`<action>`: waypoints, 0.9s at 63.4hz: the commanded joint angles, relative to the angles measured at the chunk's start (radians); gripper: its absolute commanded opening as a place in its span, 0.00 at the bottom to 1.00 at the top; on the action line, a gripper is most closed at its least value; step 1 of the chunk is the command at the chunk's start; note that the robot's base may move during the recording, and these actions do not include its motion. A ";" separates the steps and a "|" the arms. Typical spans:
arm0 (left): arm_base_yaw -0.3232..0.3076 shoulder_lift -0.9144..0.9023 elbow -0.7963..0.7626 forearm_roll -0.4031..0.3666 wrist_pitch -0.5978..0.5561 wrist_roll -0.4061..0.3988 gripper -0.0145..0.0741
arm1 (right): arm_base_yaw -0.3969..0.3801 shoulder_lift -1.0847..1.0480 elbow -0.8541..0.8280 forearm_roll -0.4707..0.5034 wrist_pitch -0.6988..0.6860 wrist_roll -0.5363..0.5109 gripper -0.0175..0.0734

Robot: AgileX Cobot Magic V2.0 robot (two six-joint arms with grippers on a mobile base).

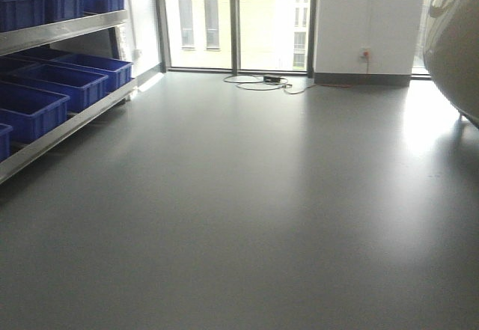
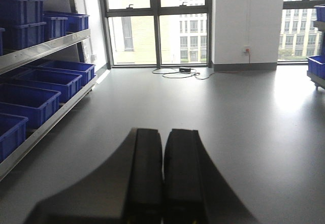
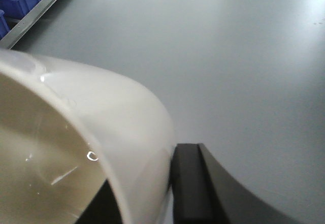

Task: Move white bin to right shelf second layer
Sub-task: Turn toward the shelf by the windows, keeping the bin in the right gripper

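Inside the right claw (image 3: 144,196), white bin (image 3: 101,107) wall clamped; left claw (image 2: 163,178) together; carrying step; next, face right shelf.

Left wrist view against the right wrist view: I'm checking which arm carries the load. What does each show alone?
Only the left wrist view: the left tool, shut and empty, plus windows and a floor cable. Only the right wrist view: the white bin, its wall clamped in the right tool. Both: grey floor and blue crates.
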 commanded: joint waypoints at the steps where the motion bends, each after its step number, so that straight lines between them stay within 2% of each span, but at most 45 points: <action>1: -0.003 -0.015 0.033 -0.003 -0.091 -0.007 0.26 | -0.007 0.001 -0.032 0.008 -0.099 -0.008 0.25; 57: -0.003 -0.015 0.033 -0.003 -0.091 -0.007 0.26 | -0.007 0.001 -0.032 0.008 -0.099 -0.008 0.25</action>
